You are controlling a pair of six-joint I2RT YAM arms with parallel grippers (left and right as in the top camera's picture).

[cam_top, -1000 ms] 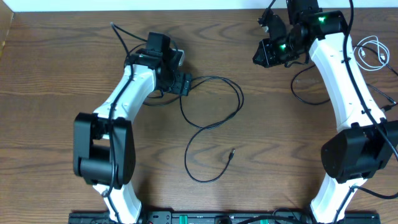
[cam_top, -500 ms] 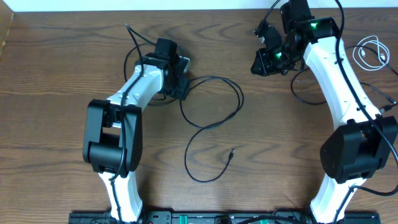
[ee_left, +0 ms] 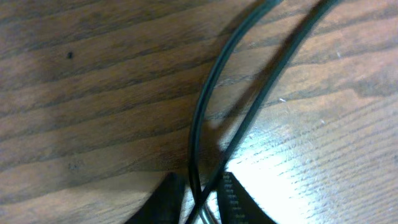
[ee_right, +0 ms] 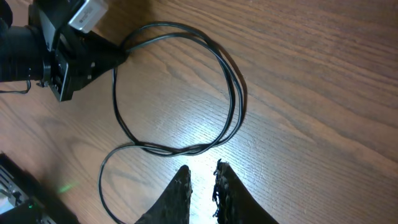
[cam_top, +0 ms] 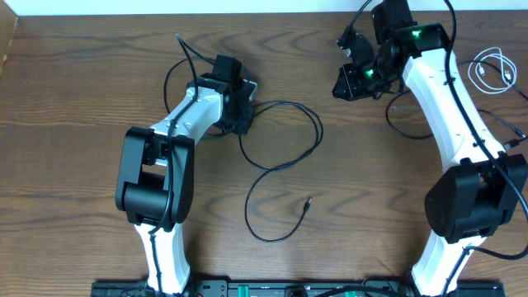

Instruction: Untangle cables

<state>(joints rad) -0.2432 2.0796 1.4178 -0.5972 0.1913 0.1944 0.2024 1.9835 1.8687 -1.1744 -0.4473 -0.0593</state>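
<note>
A long thin black cable (cam_top: pixel 318 136) loops across the middle of the table and ends in a small plug (cam_top: pixel 307 200). My left gripper (cam_top: pixel 247 109) sits low at the loop's left end. In the left wrist view two strands of this cable (ee_left: pixel 205 106) cross between its fingertips, and the left gripper (ee_left: pixel 199 182) is closing on them. My right gripper (cam_top: pixel 342 82) hovers at the back right, above the table. The right wrist view has the right gripper (ee_right: pixel 202 171) slightly open with nothing between its fingers, looking down on the cable loop (ee_right: pixel 233 93).
A short white cord (cam_top: pixel 493 70) lies coiled at the far right edge. Another thin black cable (cam_top: pixel 400 128) curves on the table beside the right arm. The left arm's own wires (cam_top: pixel 177 58) arc behind its wrist. The table's back edge runs just past both grippers.
The left gripper's jaws are closing around the black cable and its arm has come down toward the table. The right gripper moved a little toward the front early on, then stayed still.
</note>
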